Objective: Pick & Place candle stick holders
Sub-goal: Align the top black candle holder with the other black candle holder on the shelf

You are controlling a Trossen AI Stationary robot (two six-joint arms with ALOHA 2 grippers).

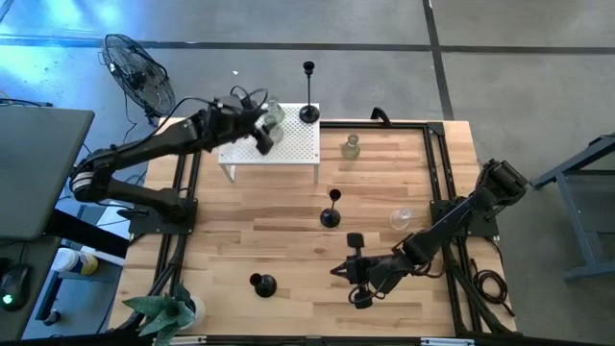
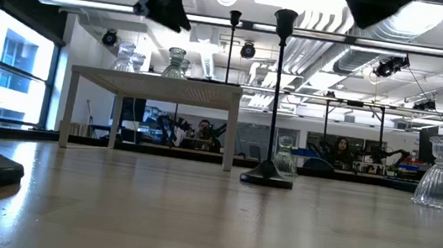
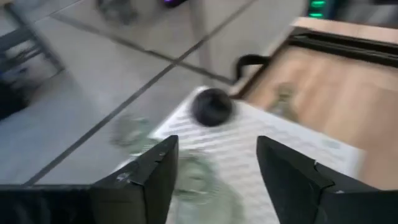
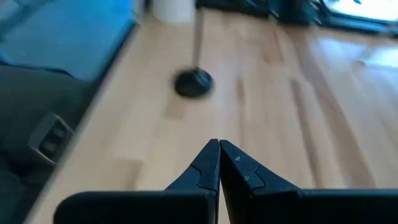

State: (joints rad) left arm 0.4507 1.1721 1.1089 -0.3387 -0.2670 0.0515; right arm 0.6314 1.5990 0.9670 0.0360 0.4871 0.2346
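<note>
My left gripper [image 1: 261, 135] is open above the white perforated little table [image 1: 288, 154]. It hangs over two glass holders [image 1: 274, 116] that stand on the table's far left part. In the left wrist view one glass holder [image 3: 194, 179] lies between and beyond my open fingers and another [image 3: 130, 133] beside it. A black holder [image 1: 308, 113] stands on the little table's far right corner. My right gripper [image 1: 348, 275] is shut and empty, well above the wood near the front edge. A black holder [image 4: 193, 81] stands ahead of it.
On the wooden table stand a pale glass holder [image 1: 351, 146] at the far middle, a black holder [image 1: 332, 217] in the middle, a clear glass holder [image 1: 400, 219] to its right and a black holder [image 1: 262, 284] at the front left. A black fan [image 1: 139, 72] stands beyond the far left corner.
</note>
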